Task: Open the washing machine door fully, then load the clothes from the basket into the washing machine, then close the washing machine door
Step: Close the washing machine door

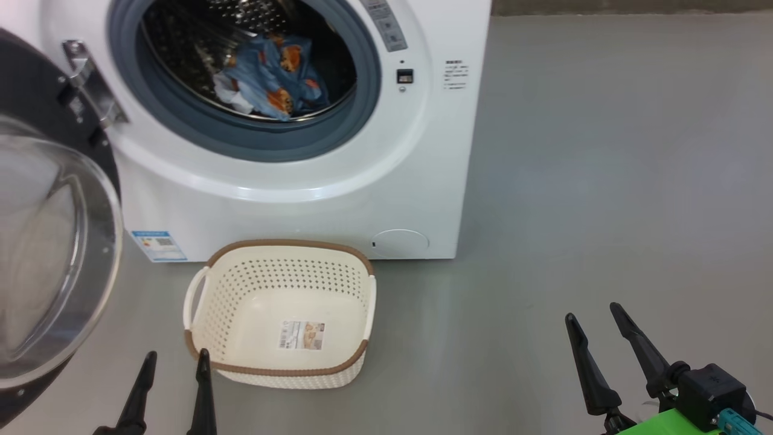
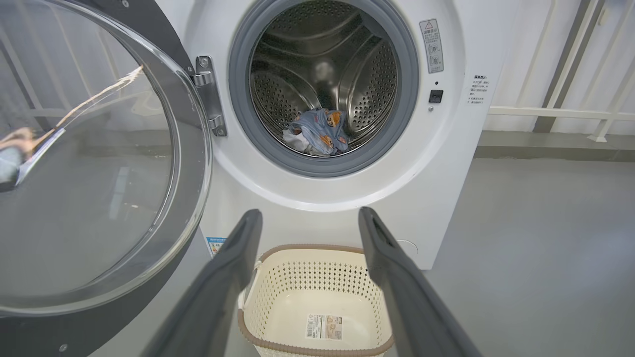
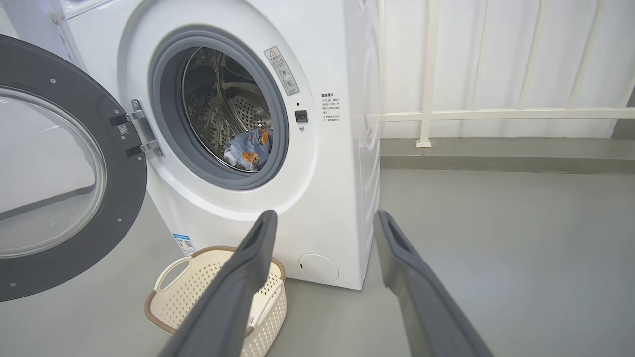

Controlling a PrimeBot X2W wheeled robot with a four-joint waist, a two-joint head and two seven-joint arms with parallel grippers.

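Now | clothes lie in drum; basket empty on floor before washer | door stands wide open at left | left gripper and right gripper both agape, empty | step: close door. Reach left finger behind its free edge, swing steadily to latch | right wrist view shows hinge and part of rim; head view crops door.

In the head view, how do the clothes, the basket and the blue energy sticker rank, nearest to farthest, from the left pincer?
1. basket, on the floor beside it.
2. blue energy sticker, low on the washing machine.
3. clothes, inside the drum.
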